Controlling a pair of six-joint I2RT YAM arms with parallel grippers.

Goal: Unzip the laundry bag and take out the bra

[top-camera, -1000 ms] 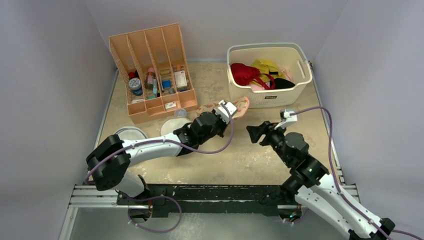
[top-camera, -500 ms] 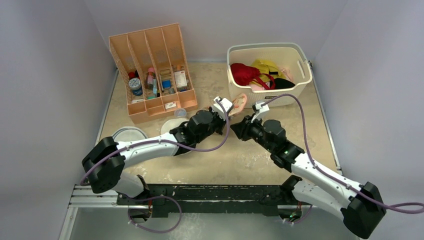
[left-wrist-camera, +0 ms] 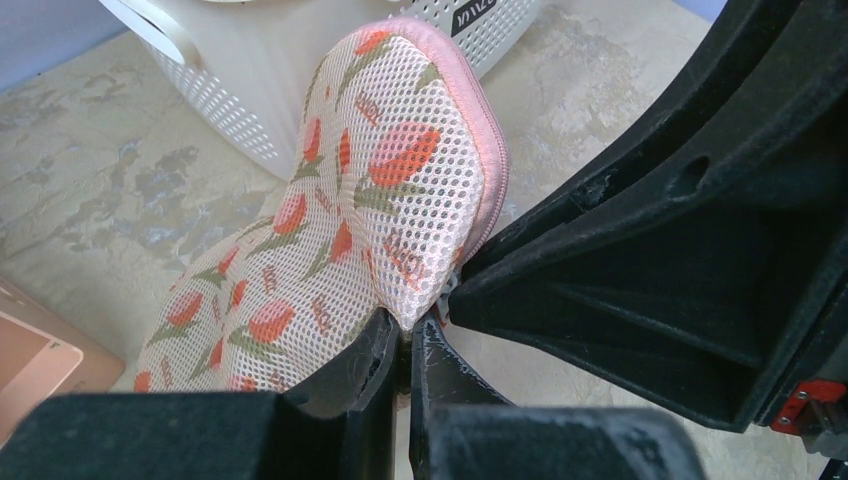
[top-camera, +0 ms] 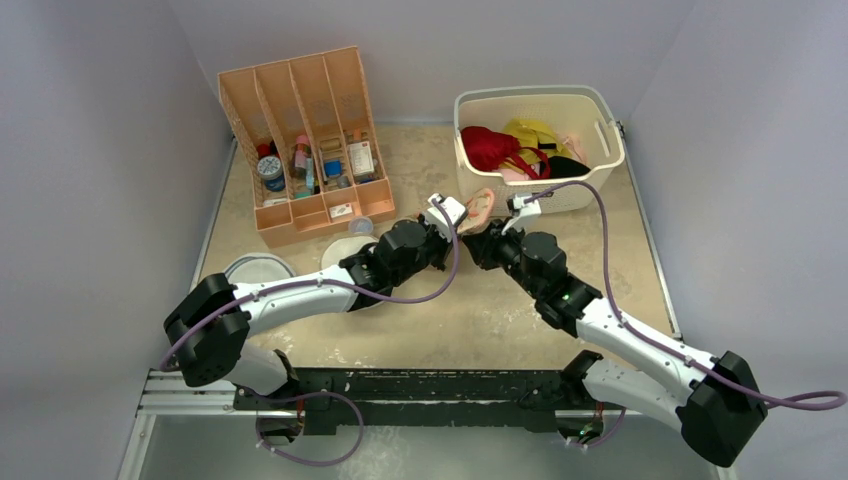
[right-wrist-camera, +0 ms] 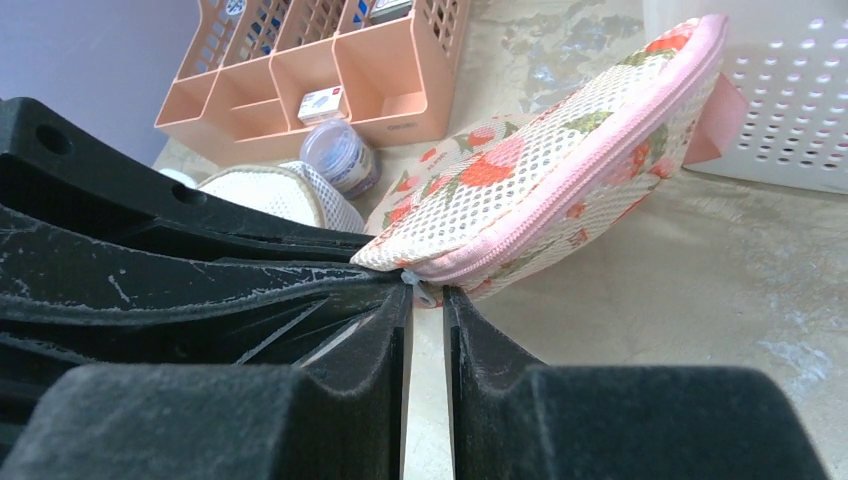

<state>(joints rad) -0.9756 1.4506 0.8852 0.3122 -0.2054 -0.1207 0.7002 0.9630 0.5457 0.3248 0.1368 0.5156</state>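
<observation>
Left pincer [left-wrist-camera: 403,335] pinches the laundry bag [left-wrist-camera: 340,210] by its near corner; right pincer [right-wrist-camera: 427,298], grip unconfirmed, flanks the zip pull [right-wrist-camera: 423,292], bag running far-right.

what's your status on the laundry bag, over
Left gripper pinching laundry bag edge, far end raised. Right gripper at zip pull, grip unconfirmed. Zip closed where visible, no bra showing. Basket close behind.

cream laundry bag [left-wrist-camera: 340,220], red-flowered, pink-edged
</observation>
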